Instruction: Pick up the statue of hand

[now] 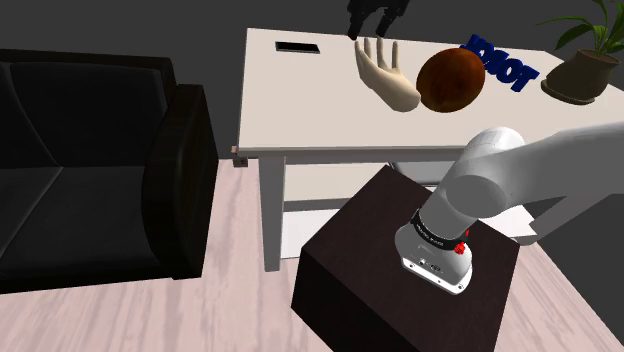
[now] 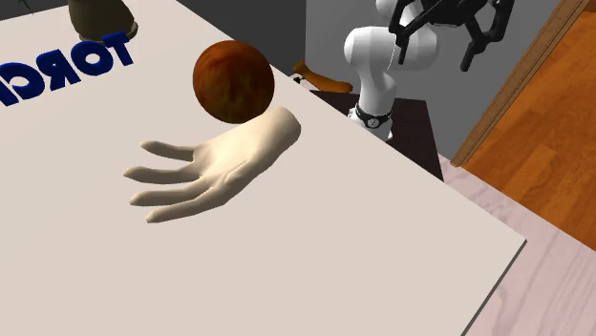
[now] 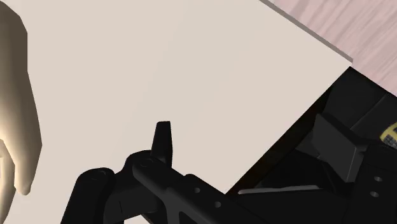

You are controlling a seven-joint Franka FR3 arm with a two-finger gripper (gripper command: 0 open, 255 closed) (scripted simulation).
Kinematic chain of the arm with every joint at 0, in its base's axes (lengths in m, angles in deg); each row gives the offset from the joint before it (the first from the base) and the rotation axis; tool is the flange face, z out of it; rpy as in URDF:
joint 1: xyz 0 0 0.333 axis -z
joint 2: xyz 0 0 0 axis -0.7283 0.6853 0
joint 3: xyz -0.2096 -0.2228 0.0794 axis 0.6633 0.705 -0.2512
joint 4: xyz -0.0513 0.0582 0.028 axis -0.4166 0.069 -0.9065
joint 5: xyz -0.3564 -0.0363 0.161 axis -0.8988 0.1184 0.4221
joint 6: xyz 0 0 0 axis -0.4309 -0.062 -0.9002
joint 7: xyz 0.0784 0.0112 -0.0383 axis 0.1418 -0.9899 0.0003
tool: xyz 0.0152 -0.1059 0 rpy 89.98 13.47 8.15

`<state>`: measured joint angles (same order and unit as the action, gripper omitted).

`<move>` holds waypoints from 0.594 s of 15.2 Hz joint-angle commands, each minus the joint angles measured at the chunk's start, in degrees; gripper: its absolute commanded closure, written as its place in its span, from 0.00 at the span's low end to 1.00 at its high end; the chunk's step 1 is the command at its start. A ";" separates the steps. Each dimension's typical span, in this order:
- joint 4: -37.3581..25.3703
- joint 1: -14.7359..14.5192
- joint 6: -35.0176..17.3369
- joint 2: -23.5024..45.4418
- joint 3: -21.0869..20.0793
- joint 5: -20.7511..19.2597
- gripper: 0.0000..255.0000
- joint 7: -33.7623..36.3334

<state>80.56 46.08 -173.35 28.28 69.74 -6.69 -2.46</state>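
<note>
The hand statue lies flat on the desk. A brown sphere sits against its wrist end. Blue letters and a potted plant stand beyond the sphere. The end effector hovers above the desk with its fingers spread and empty, clear of the statue.

Shoulder camera sits high behind the stand, looking down past it across the desk from some way back. Second camera's right down close over the desk top, facing back toward the arm. Wrist camera hangs near the desk's edge, looking down. All three catch the hand statue.
</note>
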 commanded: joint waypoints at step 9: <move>2.04 3.10 -9.62 6.72 7.85 -3.98 0.00 -7.02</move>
<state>82.52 48.76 -181.80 34.10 76.44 -10.16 -8.41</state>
